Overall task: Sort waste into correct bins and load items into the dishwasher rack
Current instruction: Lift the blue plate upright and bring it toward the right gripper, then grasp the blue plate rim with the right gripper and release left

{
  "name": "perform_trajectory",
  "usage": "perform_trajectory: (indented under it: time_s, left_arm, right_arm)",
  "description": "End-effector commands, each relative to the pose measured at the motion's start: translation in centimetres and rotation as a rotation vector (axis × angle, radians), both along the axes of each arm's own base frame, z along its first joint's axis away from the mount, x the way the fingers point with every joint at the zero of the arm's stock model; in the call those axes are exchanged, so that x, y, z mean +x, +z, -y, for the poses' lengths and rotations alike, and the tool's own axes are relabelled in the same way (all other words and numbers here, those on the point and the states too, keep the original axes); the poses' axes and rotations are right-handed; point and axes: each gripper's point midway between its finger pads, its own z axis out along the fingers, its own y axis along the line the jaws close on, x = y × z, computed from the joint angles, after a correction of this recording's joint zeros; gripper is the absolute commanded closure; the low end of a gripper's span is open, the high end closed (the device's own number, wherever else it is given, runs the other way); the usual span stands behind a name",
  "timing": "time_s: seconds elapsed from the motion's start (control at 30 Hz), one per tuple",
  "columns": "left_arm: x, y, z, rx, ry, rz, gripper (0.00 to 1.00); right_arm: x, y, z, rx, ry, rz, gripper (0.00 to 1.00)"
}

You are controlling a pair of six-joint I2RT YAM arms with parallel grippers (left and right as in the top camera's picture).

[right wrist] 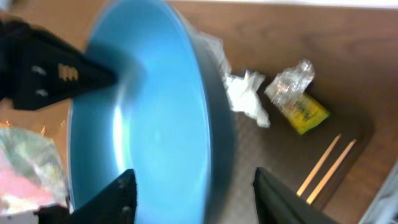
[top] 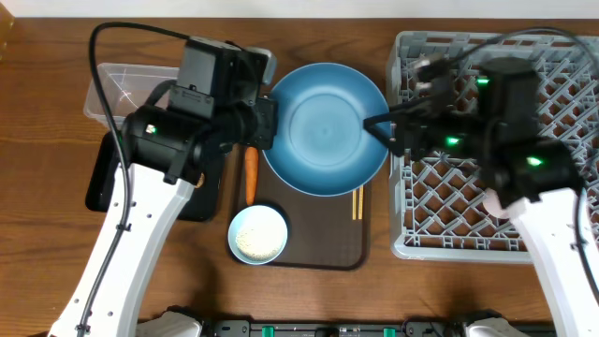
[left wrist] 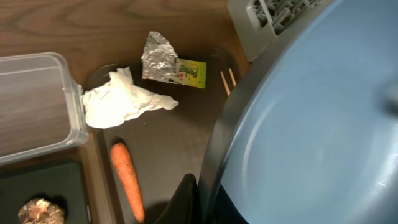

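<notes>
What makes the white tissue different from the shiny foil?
The tissue is white and looks soft, while the foil is silver and shiny. The tissue spreads out wide, and the foil is scrunched smaller. The tissue lies right by the clear tub, and the foil touches a yellow-green wrapper. Both are crumpled and lie on the brown tray.

Wooden table: brown, visible grain, no damage seen. Dark brown serving tray: rectangular with rounded corners and a low raised rim, lying flat on the table near centre. Pale tan object: cut off at the table's far left corner, not identifiable.
</notes>
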Motion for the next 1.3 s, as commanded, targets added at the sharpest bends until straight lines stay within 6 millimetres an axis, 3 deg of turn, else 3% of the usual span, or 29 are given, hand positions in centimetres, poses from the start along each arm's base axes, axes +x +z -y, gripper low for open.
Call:
perform_trajectory:
  time_s: [0.0,0.07,0.17,0.3,0.4,0.43,0.5,0.6,0.67,0.8,0.9,1.07,1.27]
  left_arm:
    - [0.0,0.4,0.2,0.019,-0.007,0.024,0.94]
    - [0.0,0.3,0.2,0.020,-0.007,0.023,0.94]
    - [0.0,0.4,0.1,0.020,-0.006,0.024,0.94]
    - [0.1,0.5,0.2,0.016,-0.006,0.033,0.91]
    - [0.2,0.6,0.3,0.015,-0.006,0.038,0.49]
    - [0.3,0.6,0.2,0.015,-0.006,0.038,0.02]
    - [0.2,0.6,0.2,0.017,-0.005,0.037,0.02]
    - [0.1,0.4,0.1,0.022,-0.004,0.027,0.02]
    - [-0.1,0.3,0.1,0.024,-0.004,0.020,0.02]
    - [-0.1,0.2,0.0,0.025,-0.004,0.017,0.02]
    - [-0.2,0.2,0.0,0.026,-0.004,0.016,0.02]
    - [-0.4,0.0,-0.1,0.031,-0.004,0.004,0.02]
    - [-0.5,-0.1,-0.1,0.034,-0.005,-0.005,0.02]
  right_arm:
    - [0.8,-1.5,-0.8,-0.034,-0.036,-0.051,0.59]
    - [0.7,-1.6,-1.2,-0.029,-0.021,-0.056,0.65]
    - [0.8,-1.4,-1.2,-0.027,-0.020,-0.048,0.87]
    - [0.9,-1.3,-1.1,-0.026,-0.024,-0.044,0.99]
    - [1.4,-1.4,-0.1,-0.052,-0.072,-0.035,0.99]
    - [1.9,-1.7,0.9,-0.087,-0.122,-0.029,0.99]
    - [3.1,-2.5,3.9,-0.175,-0.282,-0.035,0.99]
    - [4.2,-3.3,10.0,-0.347,-0.572,-0.034,0.99]
    - [4.3,-2.9,15.2,-0.496,-0.791,-0.001,0.99]
    - [3.0,-0.2,24.4,-0.761,-1.187,0.089,0.99]
    - [0.7,3.2,30.2,-0.963,-1.497,0.172,0.99]
    - [-0.6,7.0,34.6,-1.232,-1.653,0.228,0.99]
    - [0.6,8.1,38.9,-1.411,-1.672,0.207,0.99]
